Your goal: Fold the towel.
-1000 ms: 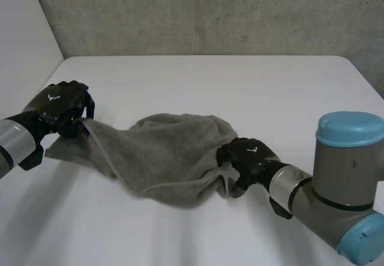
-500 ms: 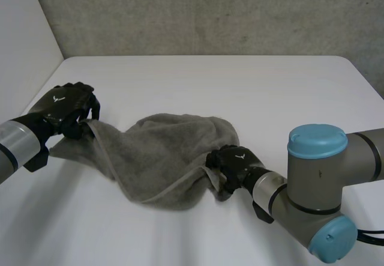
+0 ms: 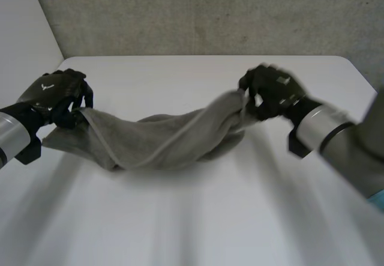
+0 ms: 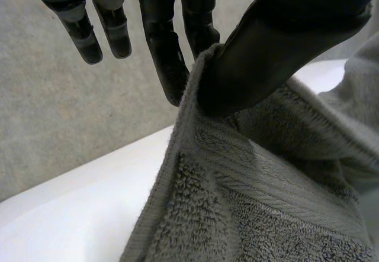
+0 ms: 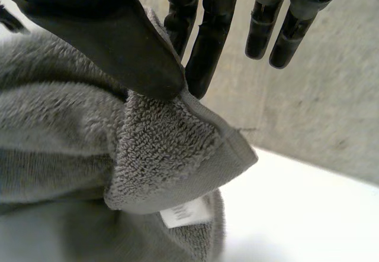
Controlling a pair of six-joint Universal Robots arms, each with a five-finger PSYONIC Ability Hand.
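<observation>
One grey towel [image 3: 162,143] sags on the white worktop [image 3: 198,218] before a grey concrete wall [image 3: 210,14]. My left hand [image 3: 57,95] pinches the towel's edge at one end. My right hand [image 3: 273,92] pinches the opposite corner, lifted, beside a white label [image 5: 185,214]. I cannot make out the folds in the towel's bunched middle.

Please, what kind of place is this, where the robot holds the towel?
Probably a robotics lab or test room rather than a home. The signs are a bare white table, a plain grey wall behind it, and one grey towel pinched by the left hand and the right hand.
</observation>
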